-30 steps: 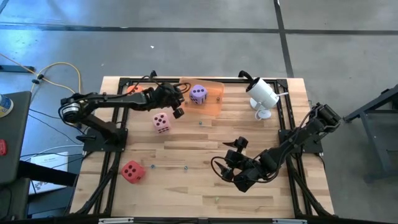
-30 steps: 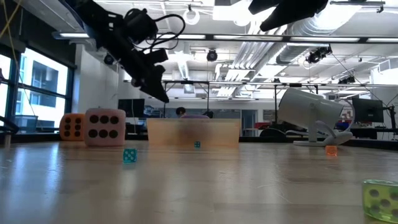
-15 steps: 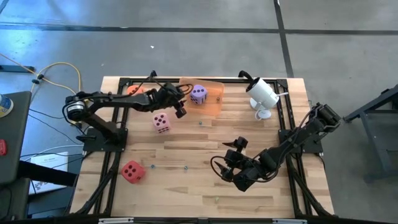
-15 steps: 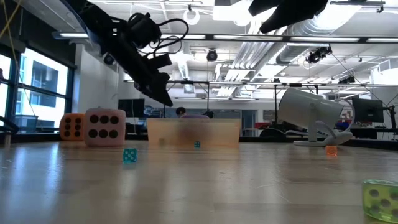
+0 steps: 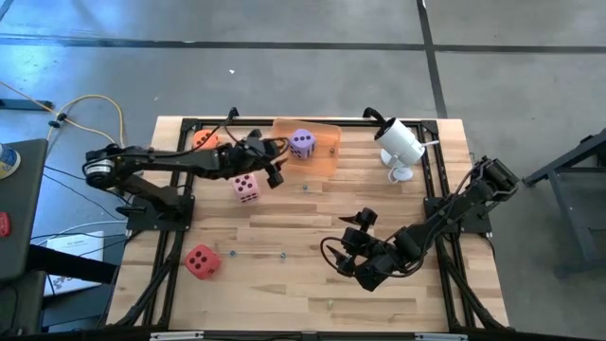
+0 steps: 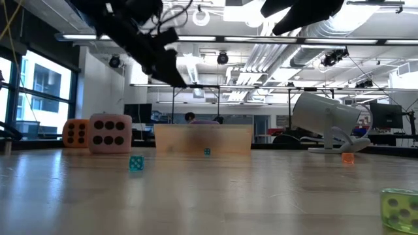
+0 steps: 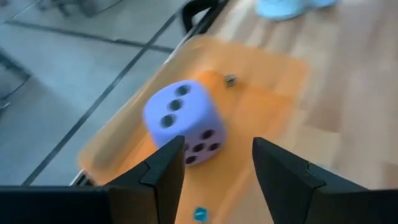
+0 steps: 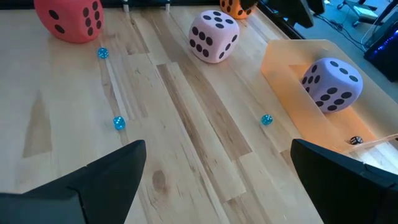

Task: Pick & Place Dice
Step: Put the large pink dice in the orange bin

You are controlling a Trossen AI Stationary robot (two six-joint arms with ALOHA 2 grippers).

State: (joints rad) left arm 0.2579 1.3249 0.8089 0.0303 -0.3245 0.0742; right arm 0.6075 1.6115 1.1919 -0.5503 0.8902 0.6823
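Four foam dice show in the high view. The purple die (image 5: 302,143) sits inside the translucent orange tray (image 5: 327,159) at the far edge. On the table rest the pink die (image 5: 246,187), the red die (image 5: 202,260) and the orange die (image 5: 204,139). My left gripper (image 5: 273,171) is open and empty, raised above the table between the pink die and the tray. Its wrist view looks past the fingers (image 7: 168,163) at the purple die (image 7: 184,122). My right gripper (image 5: 350,256) hovers wide open over the table's right half, holding nothing.
A white camera-like device (image 5: 401,145) stands at the far right corner. Tiny dice lie scattered: teal ones (image 8: 118,122) (image 8: 266,119), another teal one (image 6: 136,163), a green one (image 6: 398,209). Black frame rails run along the table's sides. Bare wood lies in the middle.
My left gripper has risen higher above the table while staying just in front of the tray, and its arm has stretched out straighter. It has opened partway. The dice and the right arm have kept still.
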